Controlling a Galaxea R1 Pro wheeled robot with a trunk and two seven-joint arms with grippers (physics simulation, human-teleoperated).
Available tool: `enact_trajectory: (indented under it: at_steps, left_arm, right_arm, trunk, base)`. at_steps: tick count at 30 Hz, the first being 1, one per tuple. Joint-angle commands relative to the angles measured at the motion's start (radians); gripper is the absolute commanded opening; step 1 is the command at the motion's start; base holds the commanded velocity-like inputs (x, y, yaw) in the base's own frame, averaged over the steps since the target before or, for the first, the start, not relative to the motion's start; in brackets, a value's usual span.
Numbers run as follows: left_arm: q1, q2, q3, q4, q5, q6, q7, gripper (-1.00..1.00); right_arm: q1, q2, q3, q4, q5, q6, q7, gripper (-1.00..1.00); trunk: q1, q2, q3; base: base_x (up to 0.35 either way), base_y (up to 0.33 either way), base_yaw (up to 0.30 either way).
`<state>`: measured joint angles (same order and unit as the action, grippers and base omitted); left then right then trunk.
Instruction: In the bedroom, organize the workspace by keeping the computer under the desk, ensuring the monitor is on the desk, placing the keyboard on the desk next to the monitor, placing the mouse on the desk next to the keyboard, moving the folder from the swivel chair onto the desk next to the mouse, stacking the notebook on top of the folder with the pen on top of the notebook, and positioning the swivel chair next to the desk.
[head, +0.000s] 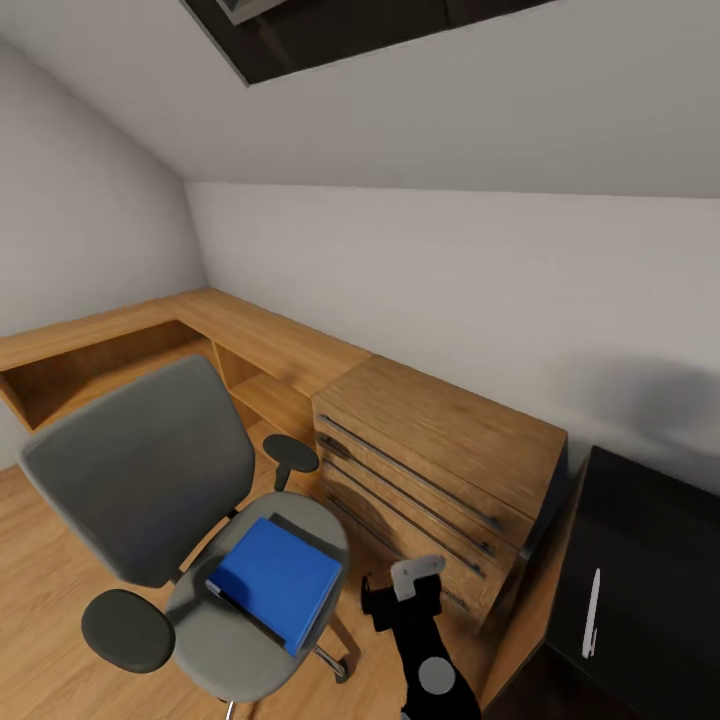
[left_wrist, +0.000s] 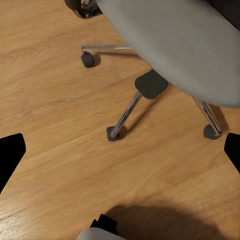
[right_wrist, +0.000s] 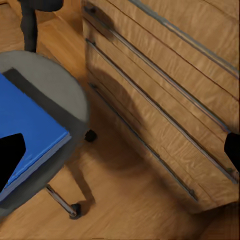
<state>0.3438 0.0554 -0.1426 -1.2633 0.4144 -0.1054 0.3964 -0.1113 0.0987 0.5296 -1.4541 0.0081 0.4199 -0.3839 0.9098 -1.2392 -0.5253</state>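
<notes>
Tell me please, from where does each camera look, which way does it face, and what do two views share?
Head view: high on the robot, facing down at the chair, folder, wooden chest and desk; one arm shows.
Left wrist view: facing down at the floor and chair base; dark fingertips at both edges.
Right wrist view: facing the folder, seat and chest; dark fingertips too.
Shared: head and right wrist views both show folder and chest.

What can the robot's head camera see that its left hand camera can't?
Head view alone: the blue folder lying on the swivel chair seat, the wooden chest, the pen on the black desk. Left wrist view: more of the chair's metal star base with casters, seen from above. Both share the chair's grey seat and the wooden floor.
</notes>
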Motion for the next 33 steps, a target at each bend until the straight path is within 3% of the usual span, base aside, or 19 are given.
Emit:
enact_trajectory:
  at_steps: [1,4,5,8,10,11,13,14,16,20,23,30,33]
  left_arm:
    - [0.000,0.001,-0.003,-0.001,0.011,-0.007,0.006,1.00]
    - [0.000,0.001,-0.003,-0.002,0.011,-0.007,0.006,1.00]
    - [0.000,0.001,-0.003,-0.002,0.011,-0.007,0.006,1.00]
    - [0.000,0.001,-0.003,-0.002,0.011,-0.007,0.005,1.00]
    - [0.000,0.001,-0.003,-0.002,0.011,-0.007,0.005,1.00]
    - [0.000,0.001,-0.003,-0.002,0.011,-0.007,0.005,1.00]
    - [0.000,0.001,-0.003,-0.002,0.011,-0.007,0.004,1.00]
    - [0.000,0.001,-0.003,-0.002,0.011,-0.019,0.004,1.00]
    - [0.000,0.001,-0.003,-0.002,0.010,-0.043,0.003,1.00]
    - [0.000,0.002,-0.004,-0.001,0.009,-0.076,0.001,1.00]
    - [0.000,0.003,-0.004,0.000,0.009,-0.086,0.001,1.00]
    - [0.000,0.003,-0.004,0.003,0.010,-0.089,0.002,1.00]
    - [0.000,0.003,-0.004,0.005,0.010,-0.089,0.003,1.00]
  right_arm:
    - [-0.001,0.002,-0.027,-0.012,-0.019,0.032,-0.002,1.00]
    - [-0.002,0.005,-0.073,-0.024,-0.096,0.084,0.007,1.00]
    - [-0.004,0.003,-0.110,-0.030,-0.189,0.121,0.011,1.00]
    - [-0.007,0.002,-0.152,-0.031,-0.251,0.153,0.013,1.00]
    - [-0.011,0.002,-0.223,-0.031,-0.323,0.205,0.015,1.00]
    - [-0.012,0.001,-0.238,-0.032,-0.341,0.216,0.015,1.00]
    - [-0.015,-0.001,-0.278,-0.046,-0.409,0.243,0.021,1.00]
    - [-0.016,-0.007,-0.297,-0.087,-0.481,0.257,0.045,1.00]
    - [-0.016,-0.018,-0.305,-0.103,-0.531,0.261,0.064,1.00]
    - [-0.016,-0.026,-0.308,-0.109,-0.592,0.261,0.075,1.00]
    - [-0.016,-0.025,-0.306,-0.106,-0.614,0.259,0.076,1.00]
    - [-0.016,-0.022,-0.296,-0.076,-0.605,0.234,0.073,1.00]
    - [-0.016,-0.022,-0.278,-0.066,-0.577,0.209,0.073,1.00]
  trunk:
    - [0.000,-0.001,-0.001]
    - [0.000,-0.001,-0.001]
    - [0.000,-0.001,-0.001]
    - [0.000,-0.001,-0.001]
    - [0.000,-0.001,-0.001]
    - [0.000,-0.001,-0.001]
    - [0.000,-0.001,-0.001]
    - [0.000,-0.001,-0.001]
    - [0.000,-0.001,-0.001]
    - [0.000,-0.001,-0.001]
    - [0.000,-0.001,-0.001]
    - [0.000,-0.001,-0.001]
    - [0.000,-0.001,-0.001]
  base:
    - [0.000,0.000,0.000]
    - [0.000,0.000,0.000]
    - [0.000,0.000,0.000]
    - [0.000,0.000,0.000]
    - [0.000,0.000,0.000]
    - [0.000,0.000,0.000]
    - [0.000,0.000,0.000]
    - [0.000,0.000,0.000]
    - [0.000,0.000,0.000]
    - [0.000,0.000,0.059]
    - [0.000,0.000,0.220]
    - [0.000,0.000,0.274]
    - [0.000,0.000,0.285]
